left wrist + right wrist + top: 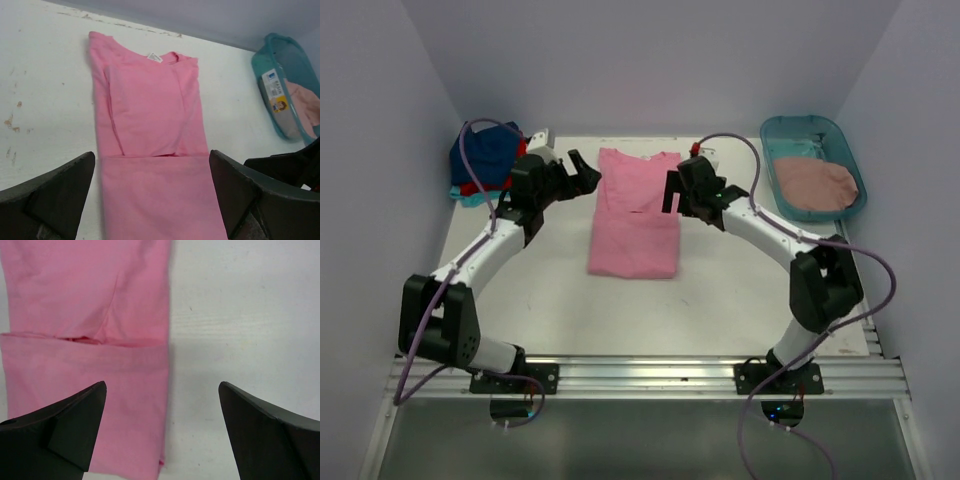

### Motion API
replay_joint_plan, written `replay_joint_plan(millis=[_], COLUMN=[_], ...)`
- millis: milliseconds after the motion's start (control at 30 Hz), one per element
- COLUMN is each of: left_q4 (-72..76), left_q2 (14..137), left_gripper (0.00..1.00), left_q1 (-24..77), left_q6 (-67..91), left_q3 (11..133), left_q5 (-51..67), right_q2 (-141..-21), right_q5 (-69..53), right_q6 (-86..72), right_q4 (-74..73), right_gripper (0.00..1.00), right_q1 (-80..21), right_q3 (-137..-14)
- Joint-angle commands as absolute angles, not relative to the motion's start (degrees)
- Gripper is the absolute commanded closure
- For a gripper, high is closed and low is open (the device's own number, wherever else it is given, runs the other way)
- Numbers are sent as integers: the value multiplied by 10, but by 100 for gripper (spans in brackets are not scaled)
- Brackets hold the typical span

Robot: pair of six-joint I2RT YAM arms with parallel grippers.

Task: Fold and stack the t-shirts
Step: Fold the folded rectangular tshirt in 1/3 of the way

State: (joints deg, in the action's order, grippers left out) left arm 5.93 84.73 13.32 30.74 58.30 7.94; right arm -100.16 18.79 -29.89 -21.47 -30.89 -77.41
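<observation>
A bright pink t-shirt (635, 225) lies flat mid-table as a narrow strip, sleeves tucked in and collar toward the back wall. A folded-over layer ends in a straight edge across its middle (150, 156). My left gripper (585, 172) hovers open at the shirt's left side. In its wrist view the jaws (151, 165) span the whole width of the pink cloth (150, 110) and hold nothing. My right gripper (669, 192) is open over the shirt's right edge (167, 390), with the pink cloth (85, 305) under its left finger and nothing held.
A pile of navy, red and turquoise shirts (485, 160) sits at the back left corner. At the back right a teal tub (775, 130) holds a dusty rose shirt (815, 183). The tub (260, 60) also shows in the left wrist view.
</observation>
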Motion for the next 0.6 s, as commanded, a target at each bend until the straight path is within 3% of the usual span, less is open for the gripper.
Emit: replay_joint_plan(millis=[0, 200, 333, 567], left_q4=[77, 13, -23, 39], left_q2=[785, 716, 679, 689], left_gripper=[0, 0, 0, 0], left_q1=[136, 141, 148, 147], left_q6=[308, 321, 313, 314], left_q3=[515, 387, 307, 242], left_q5=[131, 174, 182, 211], right_q2=[-902, -818, -804, -823], right_q5=[179, 77, 8, -84], right_q6=[-295, -344, -386, -468], right_q4=[-177, -165, -129, -4], right_gripper=[1, 4, 12, 24], right_q1=[-319, -320, -323, -323], right_q3=[-697, -581, -514, -397])
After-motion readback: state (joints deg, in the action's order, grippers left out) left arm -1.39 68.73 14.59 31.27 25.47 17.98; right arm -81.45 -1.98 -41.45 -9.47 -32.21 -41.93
